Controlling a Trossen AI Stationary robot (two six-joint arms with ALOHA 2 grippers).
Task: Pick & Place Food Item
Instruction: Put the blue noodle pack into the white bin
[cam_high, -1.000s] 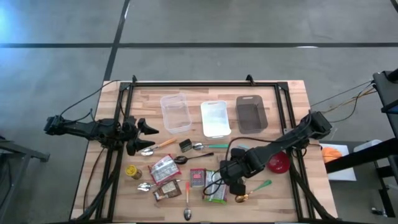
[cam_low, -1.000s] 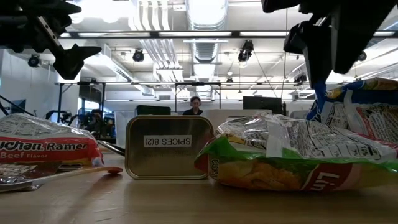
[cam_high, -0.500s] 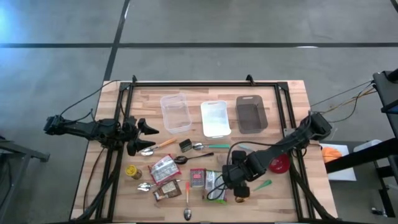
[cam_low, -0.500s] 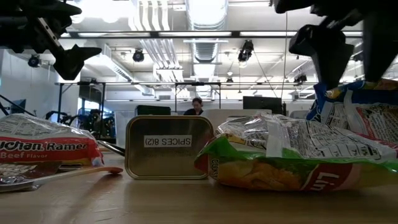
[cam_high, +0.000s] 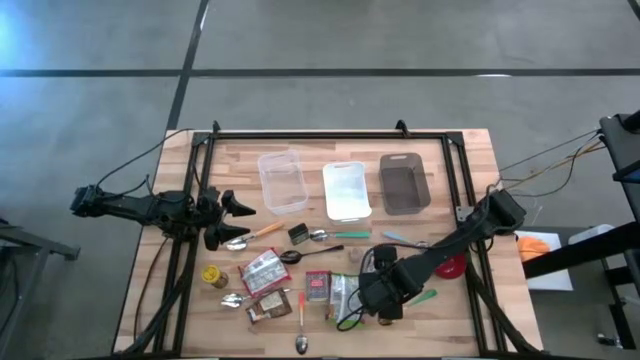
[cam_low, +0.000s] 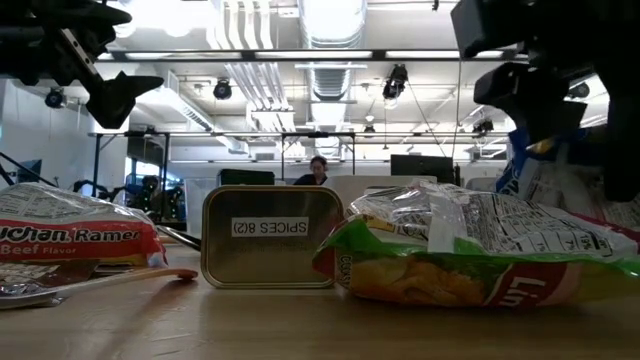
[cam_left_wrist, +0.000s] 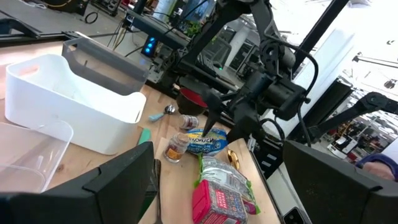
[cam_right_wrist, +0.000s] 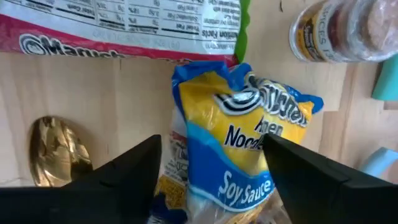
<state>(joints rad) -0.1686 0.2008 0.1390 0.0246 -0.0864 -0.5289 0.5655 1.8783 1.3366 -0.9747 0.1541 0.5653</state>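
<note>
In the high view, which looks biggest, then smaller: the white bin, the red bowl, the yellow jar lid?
1. White bin, clearly the largest.
2. Red bowl, though the right arm hides part of it.
3. Yellow jar lid, the smallest.

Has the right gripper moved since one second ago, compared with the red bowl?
Yes. The right gripper has mostly lowered, with little shift across the table relative to the fixed red bowl, and now sits over the blue noodle packet.

Bright, even light from ceiling fixtures (cam_low: 330, 25), which blow out to white glare in the low view. Arms there read as dark silhouettes. Shadows on the table (cam_high: 460, 160) soft, faint. Left wrist view: near fingers (cam_left_wrist: 118, 183) blurred, window glare beyond. Noodle packet (cam_right_wrist: 239, 155) slightly soft.
</note>
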